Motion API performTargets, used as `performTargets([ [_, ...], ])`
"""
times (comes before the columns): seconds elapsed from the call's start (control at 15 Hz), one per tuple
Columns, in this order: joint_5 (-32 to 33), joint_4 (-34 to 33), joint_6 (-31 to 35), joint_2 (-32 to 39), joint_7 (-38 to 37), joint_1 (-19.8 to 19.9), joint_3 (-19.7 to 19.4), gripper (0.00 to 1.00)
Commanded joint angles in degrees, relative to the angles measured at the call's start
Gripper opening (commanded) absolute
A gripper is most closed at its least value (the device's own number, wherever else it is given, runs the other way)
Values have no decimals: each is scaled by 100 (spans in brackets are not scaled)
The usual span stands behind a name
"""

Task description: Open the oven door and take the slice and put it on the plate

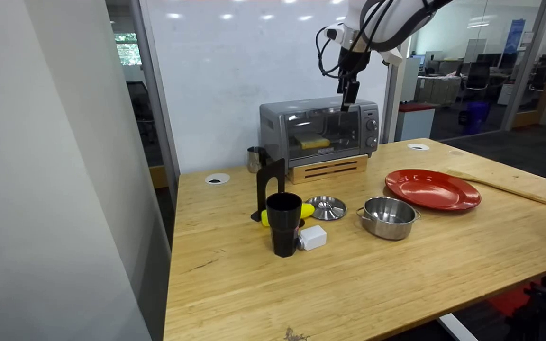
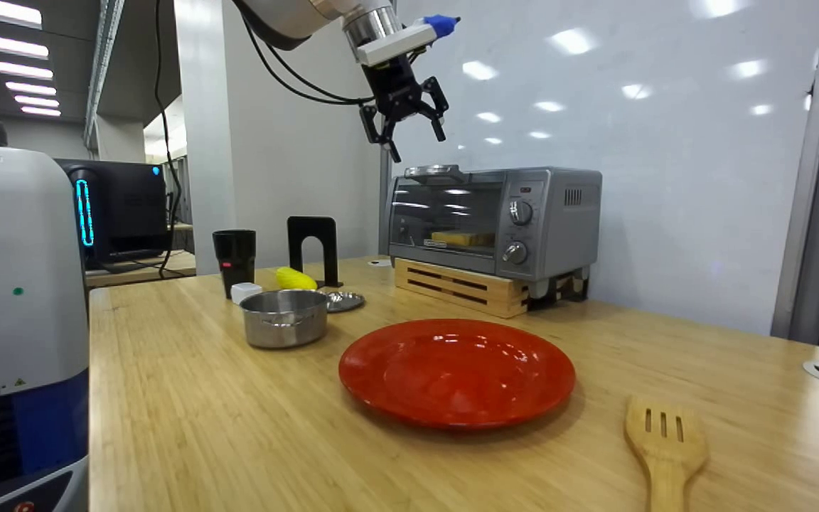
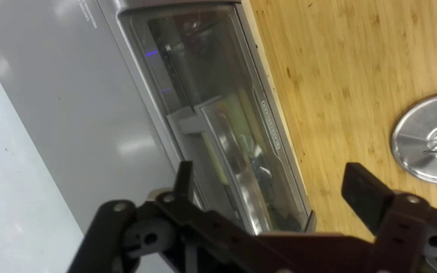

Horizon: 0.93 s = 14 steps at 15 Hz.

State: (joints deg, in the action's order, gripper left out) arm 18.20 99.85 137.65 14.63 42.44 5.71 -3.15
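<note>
Overhead, the claw [image 2: 419,147] hangs tilted over the front of the toaster oven [image 2: 573,213], its two fingers [image 3: 184,178] spread wide apart. In an exterior view a gap shows between the fingertips and the silver handle [image 2: 434,171] of the oven door [image 2: 409,213]; in the wrist view, looking down, the handle appears between the two fingers.

The oven door is closed, its dark glass upright. Behind that glass lies the slice [image 1: 312,140], a flat yellow piece, inside the oven and visible in both exterior views; the wrist view gives only pale yellow patches of it, partly covered by the handle.

The oven rests on a slatted wooden rack [image 2: 445,288] on the bench [image 1: 235,293], with a whiteboard [image 1: 206,94] behind it and a small steel mug [image 1: 254,160] just beside one end.

The red plate [image 2: 457,377] lies flat on the bench, well apart from the slice. Near it lies a wooden spatula [image 2: 665,444], its slotted head the end closer to the plate. Just beside the plate stands a steel pot [image 1: 389,220]. A round steel lid [image 1: 327,208] lies near the pot, next to a yellow thing [image 2: 296,278] whose kind I cannot tell; nor can I tell whether these two touch. A black bookend [image 2: 313,226] stands upright by the yellow thing. Close to them stands a black cup [image 1: 284,227], with a white bottle [image 1: 313,237] on its side just beside it, neck towards the cup.
</note>
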Motion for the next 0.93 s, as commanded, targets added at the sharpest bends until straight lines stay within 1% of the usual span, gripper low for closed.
performTargets([
  [0.0,-404,-686,-693,412,806,172,104,100],
  [0.27,-570,-1475,-1337,945,1253,241,69,100],
  [0.53,-556,-2156,-1681,1379,1498,273,95,100],
  [0.67,-583,-2404,-1807,1550,1561,268,121,100],
  [0.87,-600,-2592,-1930,1692,1538,214,186,100],
])
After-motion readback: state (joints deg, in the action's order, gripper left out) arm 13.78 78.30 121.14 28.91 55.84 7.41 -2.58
